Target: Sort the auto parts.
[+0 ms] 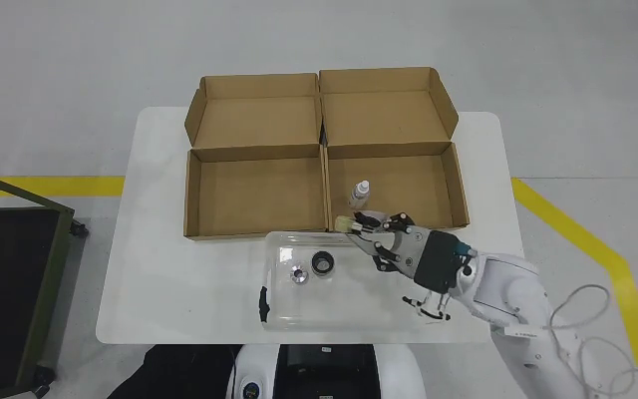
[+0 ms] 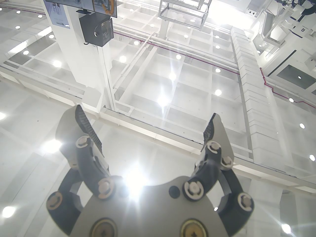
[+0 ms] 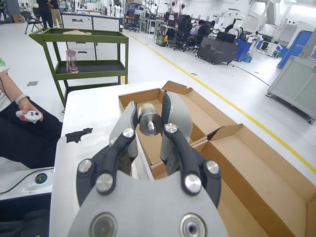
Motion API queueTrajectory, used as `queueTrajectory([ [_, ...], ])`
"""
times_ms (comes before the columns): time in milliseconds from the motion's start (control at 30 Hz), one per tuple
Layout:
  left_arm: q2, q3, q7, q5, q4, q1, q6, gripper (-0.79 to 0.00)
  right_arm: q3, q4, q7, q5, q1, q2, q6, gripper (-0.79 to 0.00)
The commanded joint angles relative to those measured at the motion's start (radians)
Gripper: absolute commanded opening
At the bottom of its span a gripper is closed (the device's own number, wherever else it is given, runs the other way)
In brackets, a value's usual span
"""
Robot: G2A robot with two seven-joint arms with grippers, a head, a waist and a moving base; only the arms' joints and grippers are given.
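The robot's right gripper (image 3: pixel 149 106) is clamped on a short silver metal cylinder (image 3: pixel 147 122), its fingers (image 3: pixel 134 114) pressed against the part's two sides. In the top view the gripper (image 1: pixel 357 228) and its load hang above the near wall of the right-hand cardboard box (image 1: pixel 424 190), just past the far edge of a clear plastic tray (image 1: pixel 299 311) on the white tabletop (image 1: pixel 150 249). A small white bottle-shaped part (image 1: pixel 360 191) stands upright inside that box, near the wall it shares with the left-hand cardboard box (image 1: pixel 254 195). In the tray lie a round metal part (image 1: pixel 297 274) and a black ring (image 1: pixel 323 263), close together. The left gripper (image 2: pixel 146 114) points up at the hall ceiling, spread wide and holding nothing.
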Motion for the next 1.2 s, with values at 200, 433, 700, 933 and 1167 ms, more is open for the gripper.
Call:
queueTrajectory([
  [200, 0.000, 0.000, 0.000, 0.000, 0.000, 0.000, 0.000, 0.000, 0.047, -0.004, -0.029, 0.048, -0.008, 0.002, 0.006, -0.785],
  [433, 0.000, 0.000, 0.000, 0.000, 0.000, 0.000, 0.000, 0.000, 0.073, 0.011, -0.005, 0.044, -0.014, 0.004, 0.014, -0.785],
  [700, 0.000, 0.000, 0.000, 0.000, 0.000, 0.000, 0.000, 0.000, 0.089, 0.070, 0.063, 0.005, -0.003, 0.006, 0.039, -0.785],
  [933, 0.000, 0.000, 0.000, 0.000, 0.000, 0.000, 0.000, 0.000, 0.098, 0.140, 0.122, -0.011, 0.017, 0.006, 0.066, -0.785],
  [1167, 0.000, 0.000, 0.000, 0.000, 0.000, 0.000, 0.000, 0.000, 0.092, 0.213, 0.270, -0.049, 0.067, 0.008, 0.087, -0.785],
])
